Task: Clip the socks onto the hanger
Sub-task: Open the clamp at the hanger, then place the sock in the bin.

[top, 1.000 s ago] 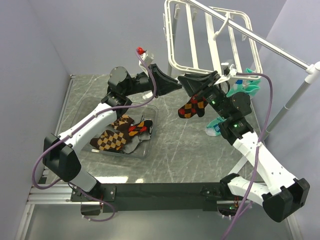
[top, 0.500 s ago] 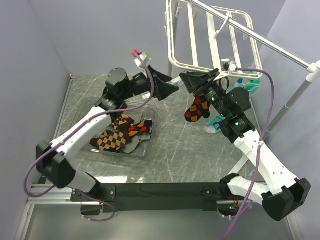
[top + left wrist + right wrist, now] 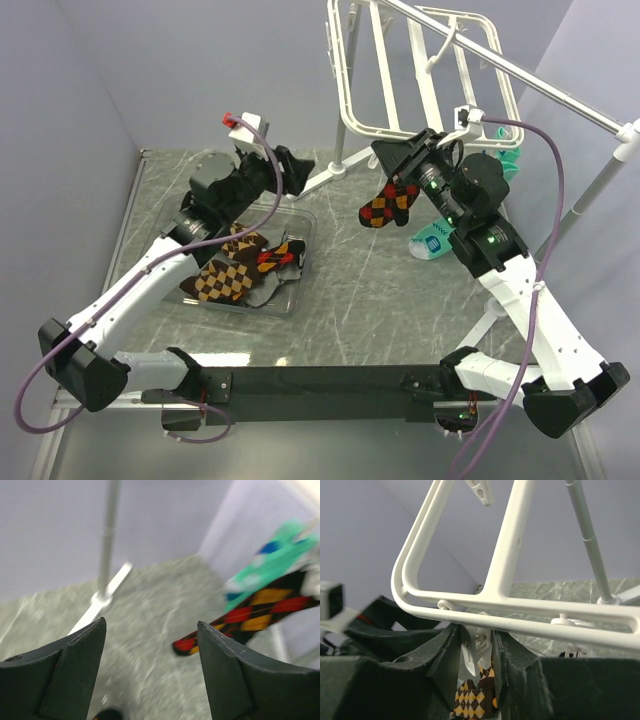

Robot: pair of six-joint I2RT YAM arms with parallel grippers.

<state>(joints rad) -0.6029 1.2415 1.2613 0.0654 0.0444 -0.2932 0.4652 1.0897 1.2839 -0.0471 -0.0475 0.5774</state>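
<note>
Pinching a small white plastic clip above a soft argyle sock (image 3: 388, 203), knitted in black, red and orange diamonds, with the right gripper (image 3: 402, 160) at 1 o'clock in the overhead view, jaws drawn close on the clip. Holding that clip under the lower rim of the large white plastic rectangular hanger (image 3: 385, 128), glossy and round-cornered with parallel cross bars, between the matte black fingers (image 3: 445, 655). Letting the sock's toe droop free above the grey marbled tabletop (image 3: 350, 290). Hovering the left gripper (image 3: 297, 170) at 11 o'clock, well apart from the sock, jaws spread wide and gripping nothing. Leaving brown-and-orange argyle socks (image 3: 225, 275) heaped in a clear plastic tray (image 3: 290, 295) at 9 o'clock, a mint-green sock (image 3: 434, 240) lying flat on the tabletop at 3 o'clock, and another mint-green piece (image 3: 508, 158) at 2 o'clock, partly hidden behind the right arm. Hanging the hanger by its hook from a slim silver metal pole (image 3: 560, 95).
</note>
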